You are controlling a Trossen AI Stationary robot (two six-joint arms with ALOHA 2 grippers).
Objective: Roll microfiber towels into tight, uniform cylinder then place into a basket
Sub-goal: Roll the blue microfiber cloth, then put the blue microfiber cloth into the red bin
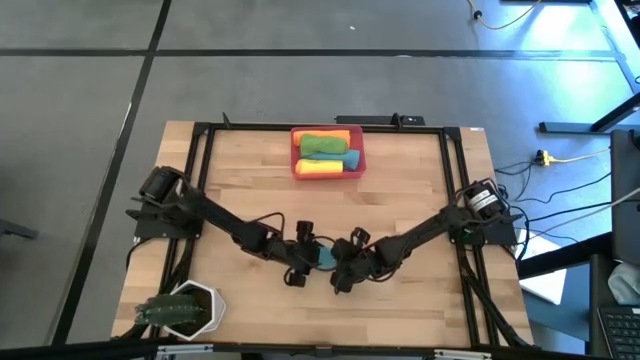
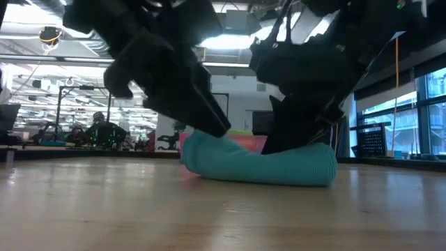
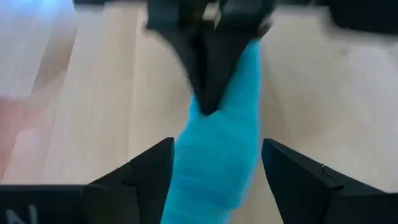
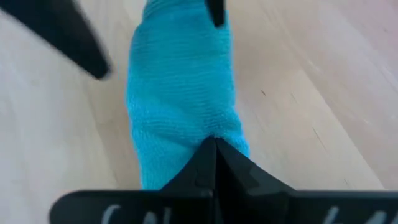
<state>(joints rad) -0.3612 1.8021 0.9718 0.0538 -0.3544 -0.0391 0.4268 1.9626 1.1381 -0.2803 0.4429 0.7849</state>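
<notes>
The table (image 1: 420,300) carries the basket (image 1: 327,168) by its far edge, holding rolled yellow, orange and green towels (image 1: 325,147). Near the middle lies a rolled teal towel (image 2: 265,164). The left tool (image 3: 214,168) straddles it, fingers apart; the right tool (image 4: 214,163) is pinched together on its other end.

Both arms are dark, near black, built of slim jointed links with bulkier housings at the shoulders. Loose black cables loop along the links and bunch near the wrists. The right arm (image 1: 430,228) carries a round, pale-capped part at its base; the left arm (image 1: 215,218) has a plain dark block there. The left hand (image 3: 217,180) has two matte black, wedge-shaped fingers (image 3: 140,174). The right hand (image 4: 214,163) has the same black fingers, tapering to one point, with white lettering on the body behind them.
</notes>
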